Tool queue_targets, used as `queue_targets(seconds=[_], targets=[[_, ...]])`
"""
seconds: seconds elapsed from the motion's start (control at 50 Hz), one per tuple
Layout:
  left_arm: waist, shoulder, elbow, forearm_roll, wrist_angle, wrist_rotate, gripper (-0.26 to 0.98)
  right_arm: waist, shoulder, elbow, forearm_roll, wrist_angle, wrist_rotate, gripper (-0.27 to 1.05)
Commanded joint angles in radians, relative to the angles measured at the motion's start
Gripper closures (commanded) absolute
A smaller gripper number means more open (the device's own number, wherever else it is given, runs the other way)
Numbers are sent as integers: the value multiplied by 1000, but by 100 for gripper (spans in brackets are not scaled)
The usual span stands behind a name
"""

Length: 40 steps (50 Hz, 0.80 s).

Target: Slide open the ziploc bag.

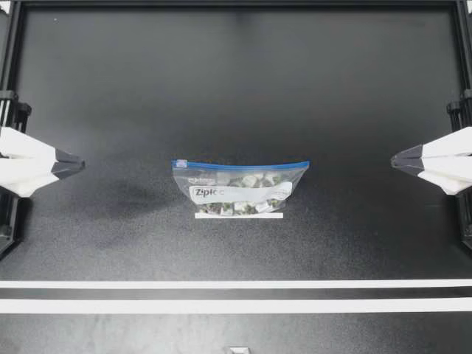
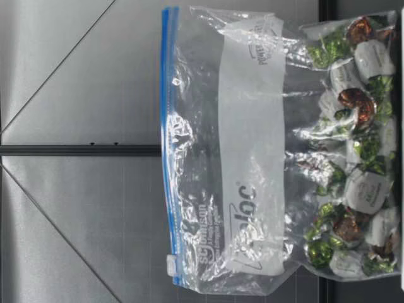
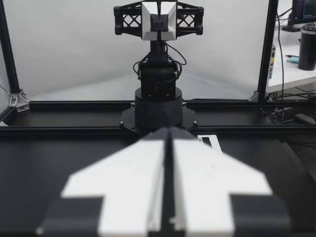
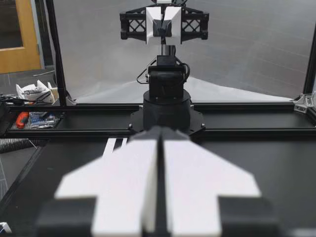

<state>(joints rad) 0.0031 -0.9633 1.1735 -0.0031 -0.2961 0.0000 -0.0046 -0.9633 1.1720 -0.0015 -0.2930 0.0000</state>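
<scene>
A black matte table (image 1: 110,96) fills the space inside a dark rail frame, with two white tape lines (image 1: 236,305) crossing its six o'clock side. At the centre sits the ziploc bag (image 1: 240,186), clear plastic with a white label band (image 2: 252,158) carrying print. A blue zipper strip (image 1: 240,164) runs along its twelve o'clock edge, with a small white slider (image 2: 171,265) at the nine o'clock end. Inside are wrapped candies (image 1: 247,193) in green, brown and white. A short white tape strip (image 1: 239,215) lies at the bag's six o'clock. My left gripper (image 1: 80,164) hangs at nine o'clock and my right gripper (image 1: 393,160) at three, both well clear of the bag, jaws pressed together on nothing.
</scene>
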Motion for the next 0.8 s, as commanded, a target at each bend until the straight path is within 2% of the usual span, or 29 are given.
queue_targets(seconds=[0.0, 0.2, 0.32, 0.4, 0.54, 0.66, 0.78], targets=[[5, 21, -5, -9, 5, -6, 88, -6, 6, -6, -3, -5, -2, 92], [21, 71, 41, -17, 5, 5, 89, -17, 25, -11, -2, -28, -2, 95], [78, 138, 100, -32, -2, -3, 89, -63, 78, -26, -2, -91, 0, 95], [120, 204, 121, -80, -5, -5, 89, -92, 132, -46, -3, -135, 0, 95], [138, 334, 115, -173, -43, -2, 89, -117, 230, -97, -3, -181, -3, 95], [137, 430, 100, -184, -87, -2, 84, -127, 301, -144, -2, -183, -3, 95], [137, 500, 78, -184, -117, -15, 72, -140, 367, -183, -2, -183, -6, 95]])
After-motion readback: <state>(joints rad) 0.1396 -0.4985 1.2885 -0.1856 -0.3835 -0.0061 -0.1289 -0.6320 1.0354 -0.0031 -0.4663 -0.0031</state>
